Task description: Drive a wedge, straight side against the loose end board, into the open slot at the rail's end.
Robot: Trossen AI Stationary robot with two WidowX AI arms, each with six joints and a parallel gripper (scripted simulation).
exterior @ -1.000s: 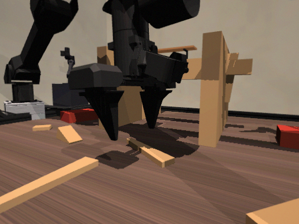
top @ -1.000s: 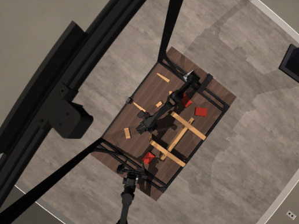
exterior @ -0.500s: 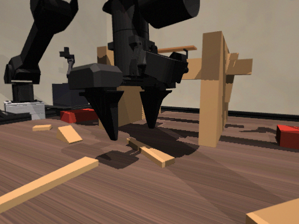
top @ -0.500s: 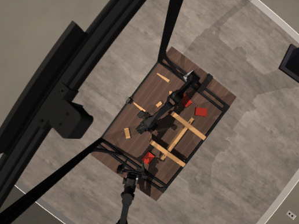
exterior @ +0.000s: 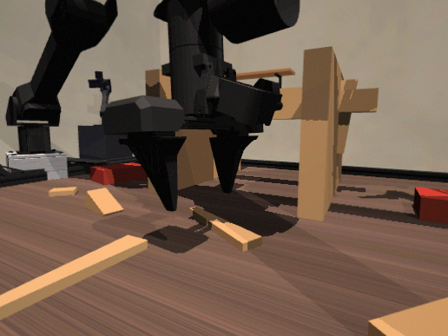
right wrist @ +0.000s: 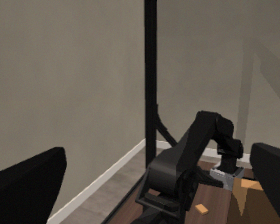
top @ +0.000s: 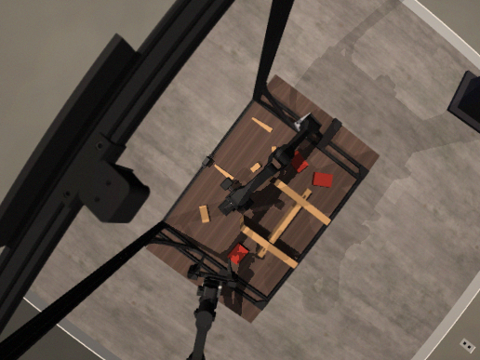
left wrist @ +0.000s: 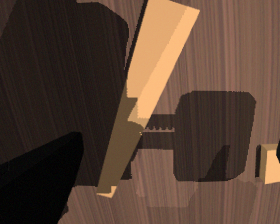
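My left gripper point(top: 228, 205) point(exterior: 199, 198) is open and hangs just above the table, points down. A tan wedge point(exterior: 230, 232) point(left wrist: 150, 85) lies flat on the wood right under it, between the two fingers and touching neither. The tan frame stands behind it: a rail point(top: 289, 217) point(exterior: 287, 102) with a near end board point(top: 270, 247) point(exterior: 319, 133) and a far end board point(top: 303, 203). I cannot tell which slot is open. My right gripper point(top: 210, 274) is open and empty, raised at the table's edge and facing the wall.
More tan wedges lie on the table point(top: 195, 193): one long wedge point(exterior: 74, 272) in front, others point(top: 261, 125) point(top: 204, 213) point(exterior: 102, 200) around. Red blocks point(top: 322, 180) point(top: 238, 253) point(exterior: 430, 204) point(exterior: 117, 173) lie near the frame. A black post point(right wrist: 150, 75) rises at the table corner.
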